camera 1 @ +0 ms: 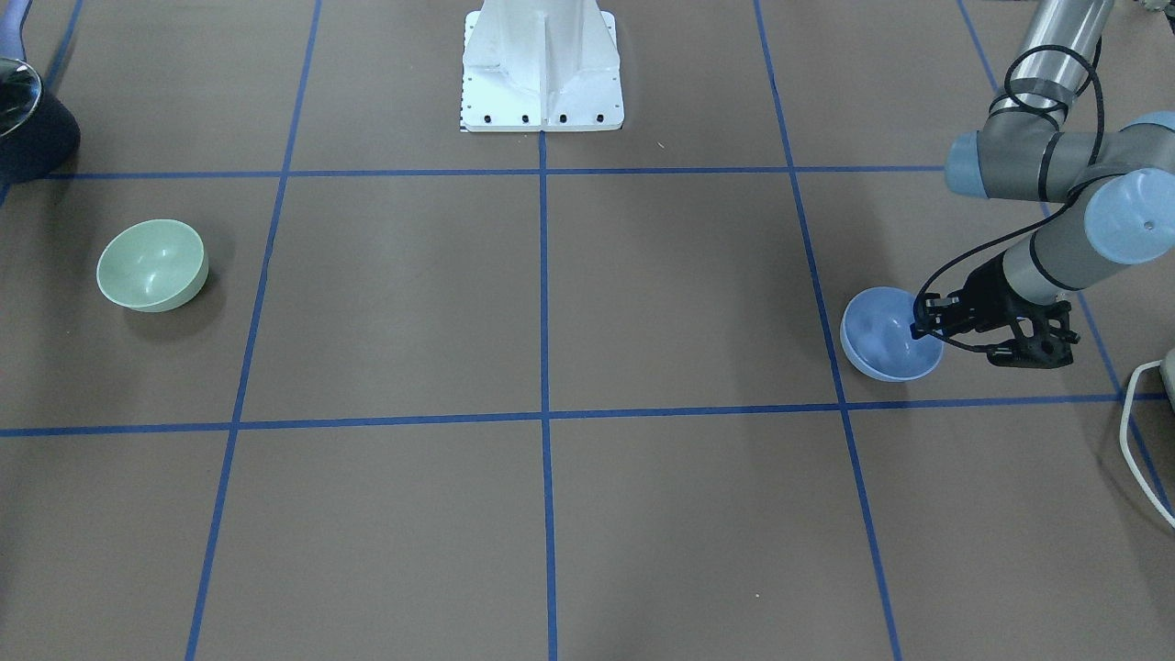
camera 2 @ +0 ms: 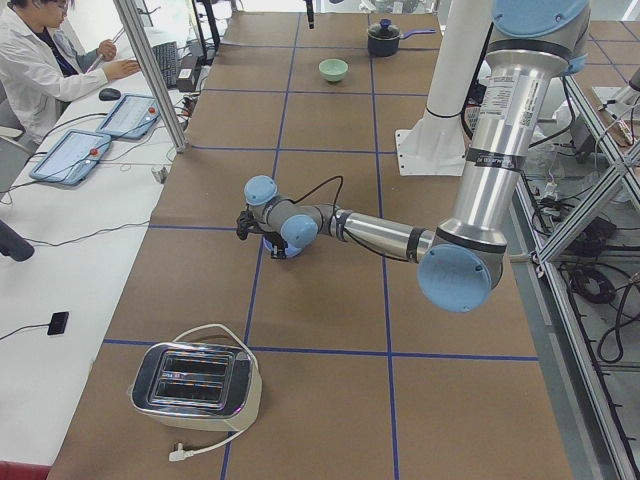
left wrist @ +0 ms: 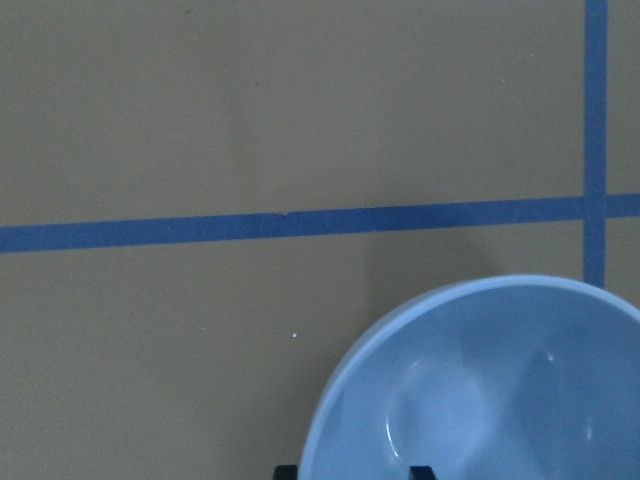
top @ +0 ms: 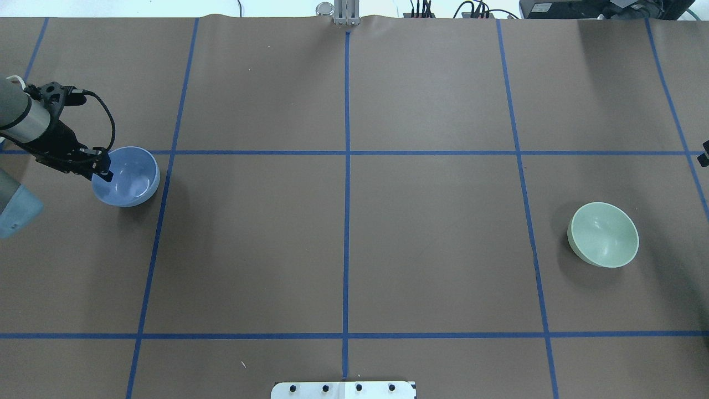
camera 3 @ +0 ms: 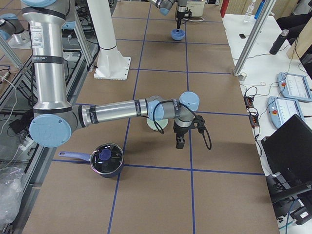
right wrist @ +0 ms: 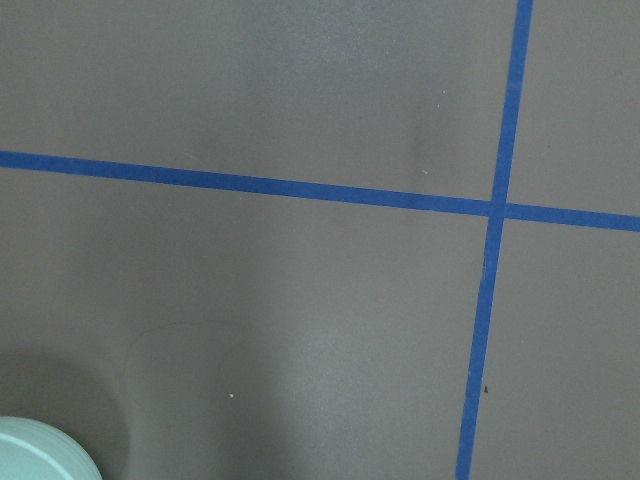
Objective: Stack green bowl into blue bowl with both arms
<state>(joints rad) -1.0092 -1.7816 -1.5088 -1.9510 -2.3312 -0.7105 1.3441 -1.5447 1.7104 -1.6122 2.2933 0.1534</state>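
The blue bowl (top: 130, 177) sits upright on the table at my far left; it also shows in the front view (camera 1: 881, 341) and the left wrist view (left wrist: 480, 390). My left gripper (top: 103, 169) is low at its outer rim, half open and closing, with one fingertip (left wrist: 420, 471) inside the bowl and the other outside. The green bowl (top: 604, 234) sits upright and alone at my right, also in the front view (camera 1: 151, 266), with its edge in the right wrist view (right wrist: 35, 455). My right gripper (camera 3: 180, 142) hangs well above the table beside the green bowl, apart from it. It is open.
A dark lidded pot (camera 3: 106, 160) stands near the green bowl, toward the robot's side. A toaster (camera 2: 195, 380) with a white cord sits beyond the blue bowl at the table's left end. The white pedestal base (camera 1: 542, 73) is mid-table on the robot's side. An operator sits at a side desk.
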